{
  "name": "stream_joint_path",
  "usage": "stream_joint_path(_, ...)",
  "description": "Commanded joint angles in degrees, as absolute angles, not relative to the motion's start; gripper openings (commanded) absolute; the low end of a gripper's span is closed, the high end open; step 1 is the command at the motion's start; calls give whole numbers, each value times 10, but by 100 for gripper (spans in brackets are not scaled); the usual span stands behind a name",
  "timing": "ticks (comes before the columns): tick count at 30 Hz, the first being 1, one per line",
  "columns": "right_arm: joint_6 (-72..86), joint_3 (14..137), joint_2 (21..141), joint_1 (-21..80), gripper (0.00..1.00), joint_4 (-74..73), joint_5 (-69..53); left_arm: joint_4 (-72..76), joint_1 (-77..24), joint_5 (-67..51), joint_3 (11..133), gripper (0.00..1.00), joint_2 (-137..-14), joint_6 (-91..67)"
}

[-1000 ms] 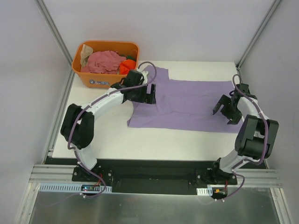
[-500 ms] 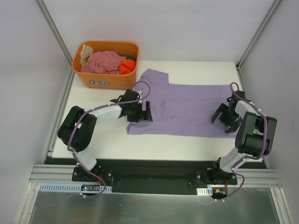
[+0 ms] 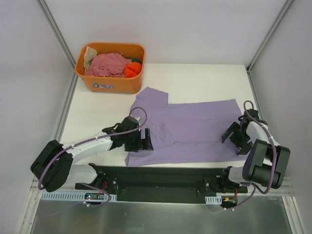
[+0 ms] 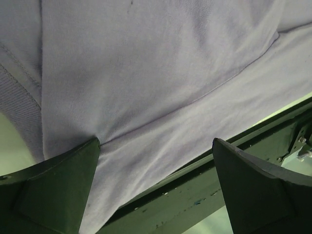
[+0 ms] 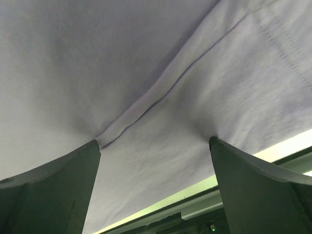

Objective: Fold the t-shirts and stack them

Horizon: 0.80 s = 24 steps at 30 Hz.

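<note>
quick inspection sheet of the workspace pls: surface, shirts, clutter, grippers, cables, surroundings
surface: white table, cloth over much of its near half
job's things: large lavender-purple cloth t-shirt spread flat, near hem reaching the table's near edge; dusty pink shirt, orange shirt and beige shirt bundled in the orange plastic tub at the far left
clutter: nothing seen
grippers: left gripper open, fingers pressed on the lavender shirt's left part; right gripper open, fingers pressed near its right edge
cables: purple cables run along both arms, looping at the wrists
surroundings: white walls, aluminium frame posts, black base rail at the near edge
</note>
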<state>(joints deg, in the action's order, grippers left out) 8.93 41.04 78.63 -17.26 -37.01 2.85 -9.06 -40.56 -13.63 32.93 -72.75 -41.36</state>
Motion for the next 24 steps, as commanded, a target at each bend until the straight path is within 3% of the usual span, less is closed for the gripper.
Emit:
stream_joint_path(1, 72, 413, 735, -177, 96, -383, 34, -154, -411, -76, 324, 99, -689, -431)
stream_joint_path(5, 36, 433, 694, -150, 96, -365, -15, -193, -411, -40, 380, 99, -672, -409)
stream_joint_path(10, -18, 462, 666, -18, 96, -302, -146, -201, -408, -4, 434, 99, -669, -385)
stream_joint_path(17, 19, 603, 831, 241, 99, -193, -226, -187, -407, -11, 483, 99, -732, -327)
stream_joint_path(21, 5, 731, 976, 312, 81, -230, -212, -175, -403, -20, 472, 99, -727, -311)
stream_joint_path(24, -19, 800, 1047, 344, 75, -271, -184, -176, -403, -4, 455, 99, -715, -301)
